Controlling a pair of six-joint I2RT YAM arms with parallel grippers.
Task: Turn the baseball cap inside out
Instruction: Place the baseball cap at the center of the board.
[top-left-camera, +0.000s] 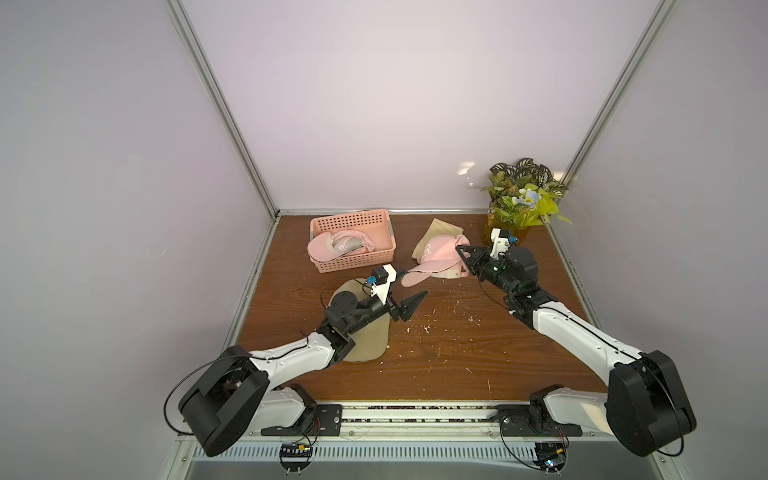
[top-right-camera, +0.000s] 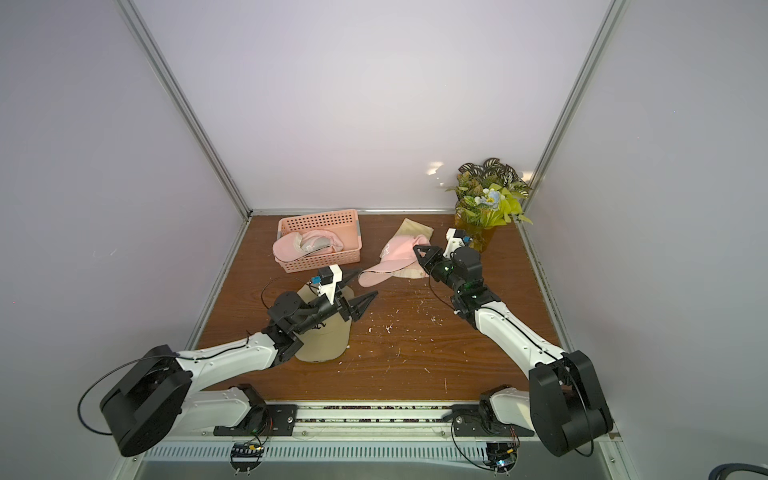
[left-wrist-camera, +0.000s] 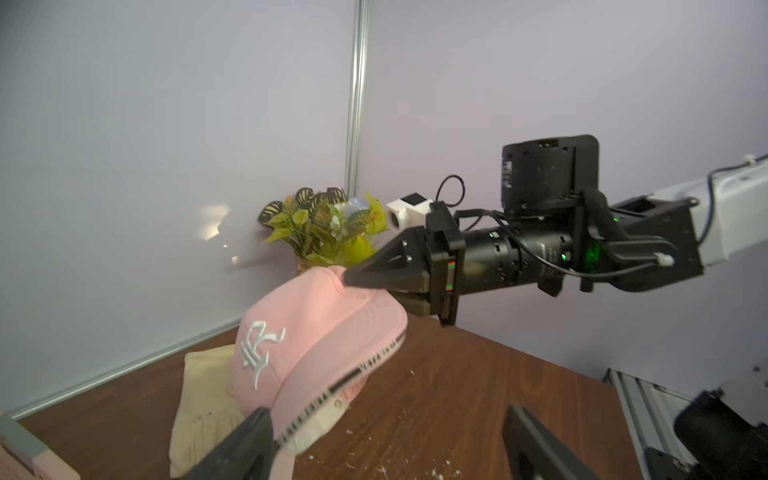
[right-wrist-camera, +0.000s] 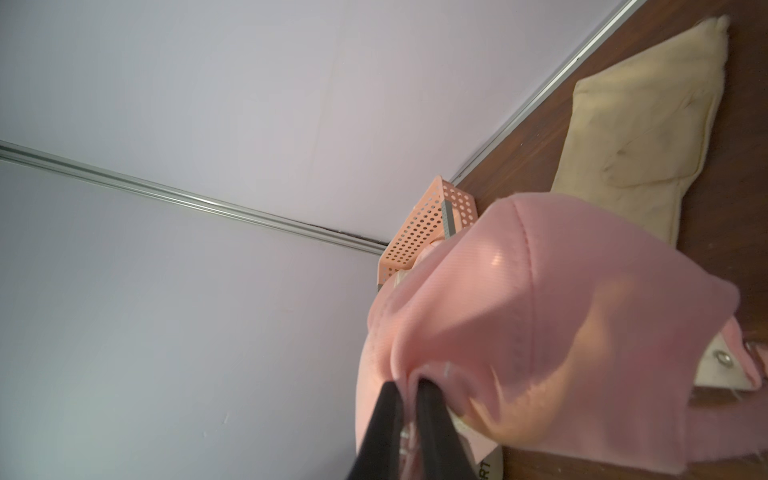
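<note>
In both top views your right pincer (top-left-camera: 460, 250) clenches the crown of the pink cap (top-left-camera: 436, 254) near the desk's (top-left-camera: 415, 353) far edge, over a cream cloth (top-left-camera: 446, 226). Left wrist: your left pincer (left-wrist-camera: 388, 409) stands released beside the brim (left-wrist-camera: 340, 380). Right wrist: the pinched fabric anchors the crown, likely for inverting.

Basket (top-left-camera: 351, 218), cap (top-left-camera: 436, 251) and plant (top-left-camera: 523, 187) crowd the table's (top-left-camera: 436, 365) rear.

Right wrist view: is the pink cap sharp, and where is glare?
In the right wrist view the pink cap is blurred, close to the lens; in the left wrist view its logo is sharper, and a glare patch lies on the wall.
</note>
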